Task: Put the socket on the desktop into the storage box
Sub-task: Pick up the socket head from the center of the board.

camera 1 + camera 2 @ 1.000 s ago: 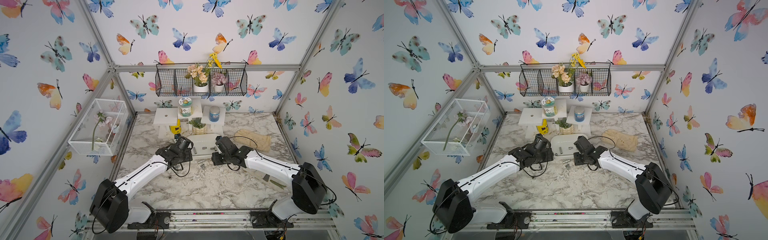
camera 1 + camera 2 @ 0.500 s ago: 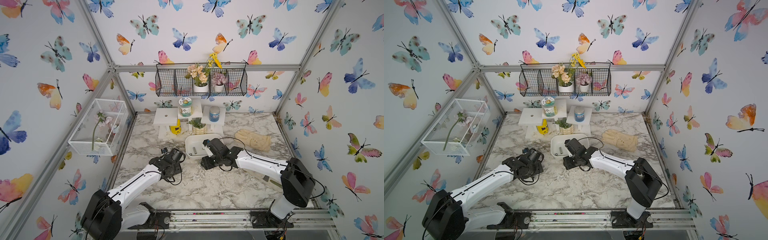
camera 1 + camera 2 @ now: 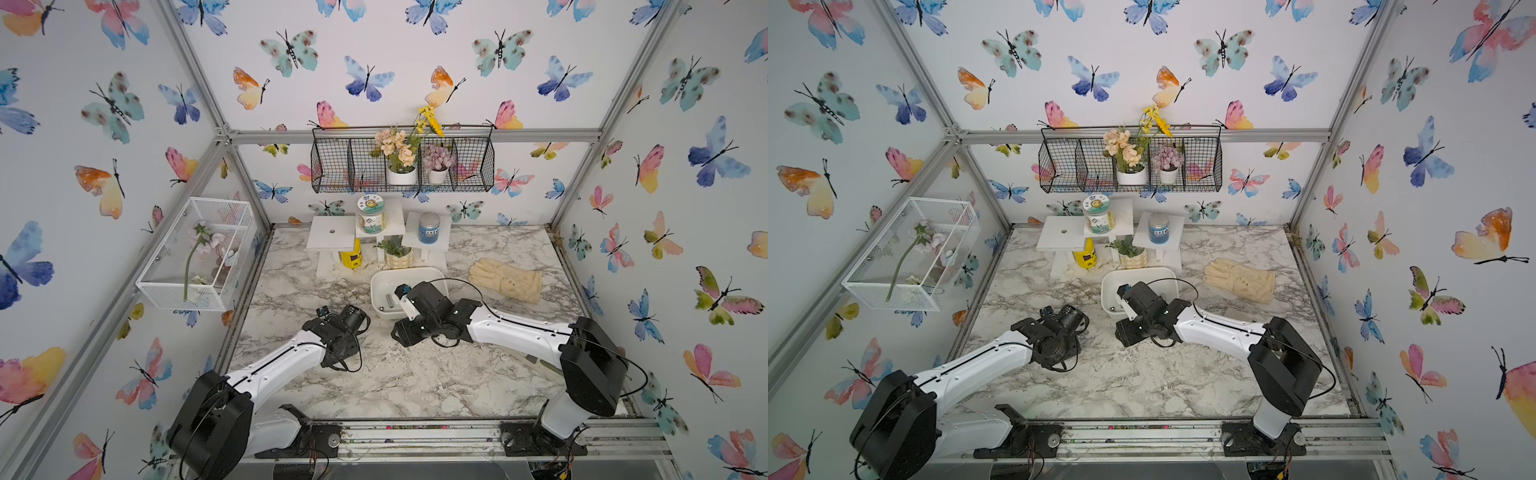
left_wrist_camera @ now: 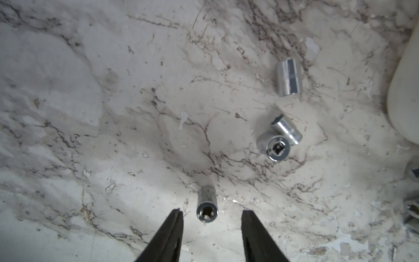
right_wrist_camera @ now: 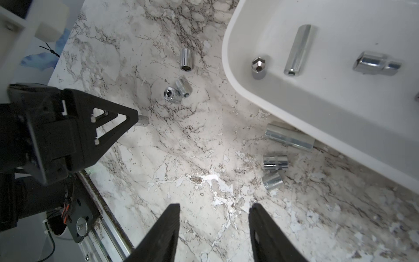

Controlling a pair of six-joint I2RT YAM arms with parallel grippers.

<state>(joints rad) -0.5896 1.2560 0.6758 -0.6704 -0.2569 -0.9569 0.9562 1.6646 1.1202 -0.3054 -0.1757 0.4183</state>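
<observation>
Forward reach from the left arm (image 3: 278,363) and right arm (image 3: 515,332), wrists pitched down. The left gripper (image 4: 212,212) sits low, jaws apart; right gripper (image 5: 214,205) parted too, empty.

There's a shallow glossy white tub (image 3: 1144,272) sitting on the white grey-veined marble desktop (image 3: 1142,386). The right arm's black gripper (image 3: 1127,332) points down just in front of the tub. The left arm's black gripper (image 3: 1059,322) is low over the desktop to the tub's left, apart from it. A cream fabric glove (image 3: 1241,280) lies to the tub's right.

Several sockets (image 5: 186,59) lie on the desktop (image 3: 415,374) just beside the storage box (image 3: 407,272), others inside it.
</observation>
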